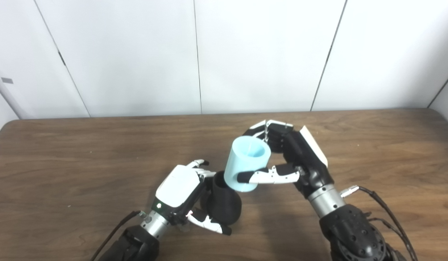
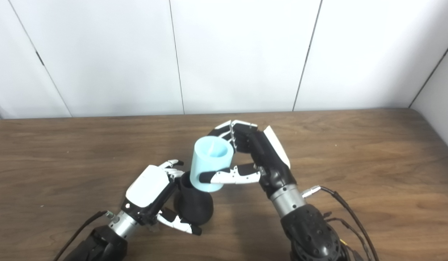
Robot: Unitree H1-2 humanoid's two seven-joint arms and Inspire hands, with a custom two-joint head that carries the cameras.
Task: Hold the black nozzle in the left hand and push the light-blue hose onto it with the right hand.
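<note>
While the left robot hand (image 1: 180, 192) wraps its fingers and thumb around a matte black flared nozzle (image 1: 224, 201) low over the brown wood-grain surface (image 1: 64, 163), the right robot hand (image 1: 289, 159) grips a short, light-blue plastic hose section (image 1: 245, 163) — a wide, hollow cylinder with its open end facing up and back. The nozzle leans with its narrower open mouth up and slightly to the left, and its wider base is near the surface; whether it touches the wood cannot be told. The hose is tilted, its lower end meeting the rim of the nozzle's mouth and hiding part of it, so the two pieces touch there — how far one sits over the other is not visible. The right thumb (image 1: 267, 176) lies across the front of the hose near its lower edge, and the other fingers curl around the far side by the upper rim. Both arms come up from the near edge, with cables trailing from the wrists. Pale wall panels (image 1: 260, 54) stand behind the surface.
</note>
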